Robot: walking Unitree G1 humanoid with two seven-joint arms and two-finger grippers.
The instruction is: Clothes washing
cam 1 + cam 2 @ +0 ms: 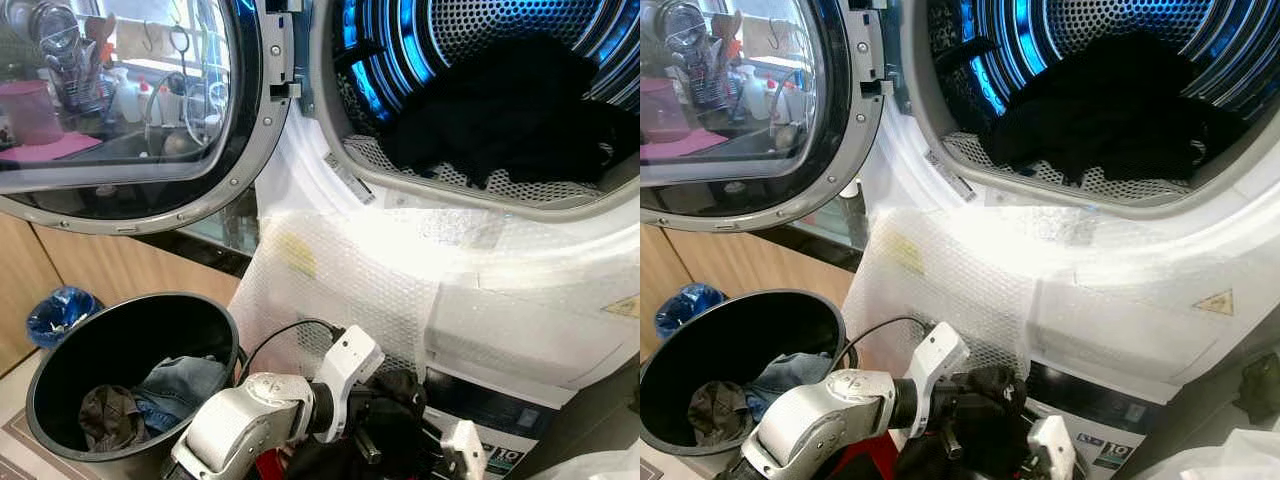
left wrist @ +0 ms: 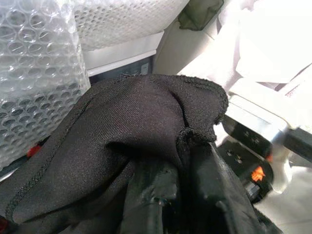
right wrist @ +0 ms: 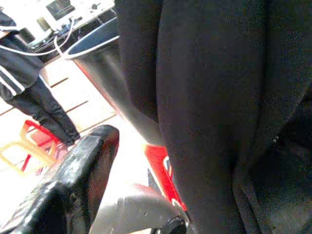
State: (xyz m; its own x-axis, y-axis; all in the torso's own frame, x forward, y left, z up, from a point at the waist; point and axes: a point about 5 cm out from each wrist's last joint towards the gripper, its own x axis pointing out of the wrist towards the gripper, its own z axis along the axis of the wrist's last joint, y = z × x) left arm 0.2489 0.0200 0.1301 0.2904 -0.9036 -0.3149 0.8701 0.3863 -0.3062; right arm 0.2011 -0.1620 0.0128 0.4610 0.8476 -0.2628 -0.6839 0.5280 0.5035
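The black garment (image 2: 146, 126) is draping over the left gripper (image 1: 385, 425) low in front of the washing machine (image 1: 450, 290), below its open drum — the cloth is covering the fingers, so whether they are spread or pinching the fabric cannot be told. In the left wrist view only dark finger shapes are showing under the folds. The right gripper (image 3: 73, 185) is sitting just beside the same garment; one black finger is showing in its wrist view, the other is hidden behind the cloth, and its state cannot be told either. The bottom edge of the head views is cutting off both arms.

One pile of dark clothes (image 1: 510, 110) is lying inside the drum, its separate pieces too dark to count. The round door (image 1: 130, 100) is standing open to the left of the drum. One black bin (image 1: 130, 370) is standing to the left of the machine, below the door — two items are lying in it: a blue denim piece (image 1: 180, 385) and a brownish cloth (image 1: 108, 415). Bubble wrap (image 1: 330, 280) is covering the machine's front. A person's dark trouser legs (image 3: 34, 97) are standing beyond the bin in the right wrist view.
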